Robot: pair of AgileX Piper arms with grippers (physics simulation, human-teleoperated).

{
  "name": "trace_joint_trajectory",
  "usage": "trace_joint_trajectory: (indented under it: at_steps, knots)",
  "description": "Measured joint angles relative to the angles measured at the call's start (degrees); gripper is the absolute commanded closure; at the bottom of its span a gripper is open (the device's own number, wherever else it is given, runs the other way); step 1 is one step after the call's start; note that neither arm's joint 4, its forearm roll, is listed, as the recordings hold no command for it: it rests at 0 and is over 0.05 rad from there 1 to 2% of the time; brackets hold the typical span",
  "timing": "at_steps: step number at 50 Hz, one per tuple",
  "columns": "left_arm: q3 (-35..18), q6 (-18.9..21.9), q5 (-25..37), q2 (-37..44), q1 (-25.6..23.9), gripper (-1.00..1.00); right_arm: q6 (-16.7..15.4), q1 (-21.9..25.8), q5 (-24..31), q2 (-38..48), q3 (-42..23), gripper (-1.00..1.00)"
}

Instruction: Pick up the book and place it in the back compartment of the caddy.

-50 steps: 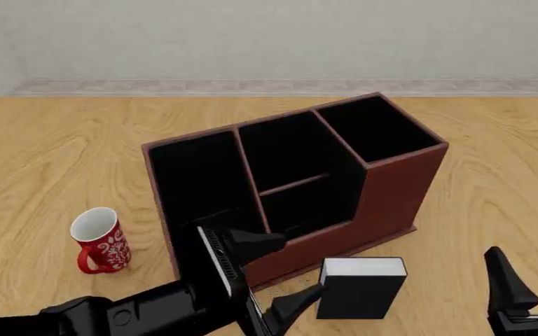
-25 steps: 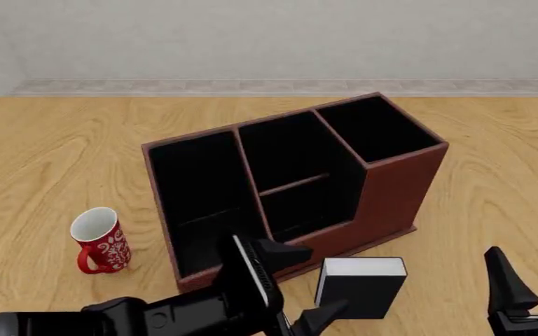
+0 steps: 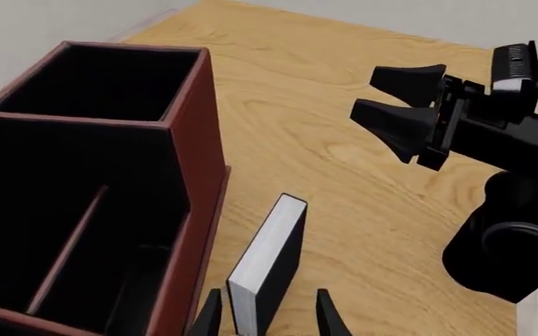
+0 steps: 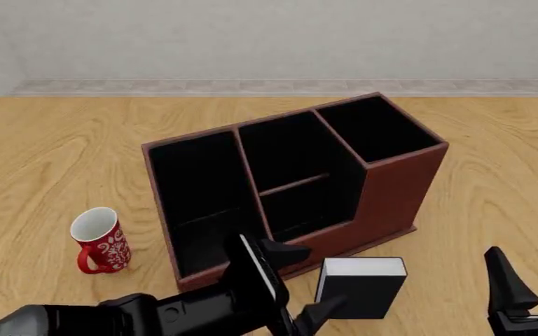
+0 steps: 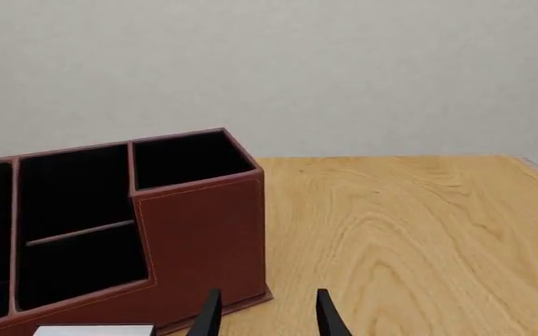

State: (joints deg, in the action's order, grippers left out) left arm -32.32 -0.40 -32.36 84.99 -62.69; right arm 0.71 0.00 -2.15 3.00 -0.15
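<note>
The black book (image 4: 363, 290) with white page edges stands upright on the table just in front of the reddish-brown caddy (image 4: 395, 192). My left gripper (image 4: 308, 280) is open, with its fingertips on either side of the book's near end; the left wrist view shows the book (image 3: 271, 255) between them, not clamped. The caddy's middle section is split by a low cross divider, and the front compartment (image 4: 308, 207) is the small pocket behind the low outer wall. My right gripper (image 4: 531, 280) is open and empty, to the right of the book.
A red-and-white mug (image 4: 99, 240) stands left of the caddy. The caddy's long slot (image 4: 199, 192) is at its left end and a tall square pocket (image 4: 374, 127) at its right end. The right arm (image 3: 503, 140) shows beyond the book in the left wrist view.
My left gripper has moved right towards the book, and its open fingers now straddle the book's near end. The book, caddy and right arm have not moved.
</note>
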Motion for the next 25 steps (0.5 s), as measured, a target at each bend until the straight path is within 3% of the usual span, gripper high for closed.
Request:
trace_joint_trajectory:
  at_steps: [25]
  knots:
    - [-2.19, -0.50, -0.92, 6.27, 1.19, -1.00, 0.01, 0.02, -0.20, 0.21, -0.01, -1.00]
